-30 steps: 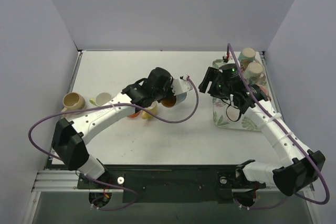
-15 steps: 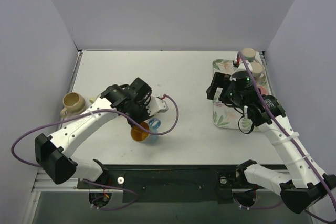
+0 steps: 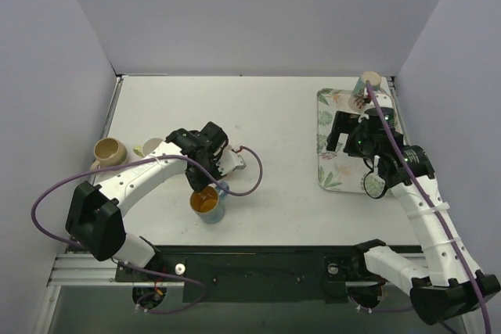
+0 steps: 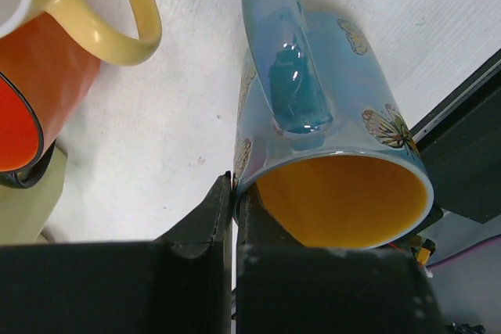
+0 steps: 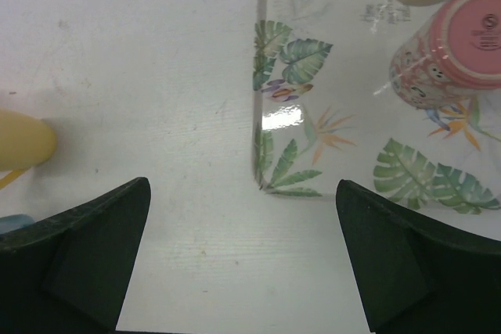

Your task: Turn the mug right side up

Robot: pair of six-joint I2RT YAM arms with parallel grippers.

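Pinching the rim of the blue butterfly mug [image 4: 313, 115], the left claw [image 4: 233, 193] holds it mouth up at the near left-centre of the counter [image 3: 274, 115], with an orange mug [image 4: 55, 76] close beside. The right claw [image 5: 241, 185] hangs wide open above the floral tray's [image 5: 258, 115] near left corner.

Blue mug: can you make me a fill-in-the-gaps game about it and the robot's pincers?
The glossy blue ceramic mug has ____ painted on it. The left pincer pinches the mug's ____. The right pincer is ____ and holds nothing.
Missing words: butterflies, rim, open.
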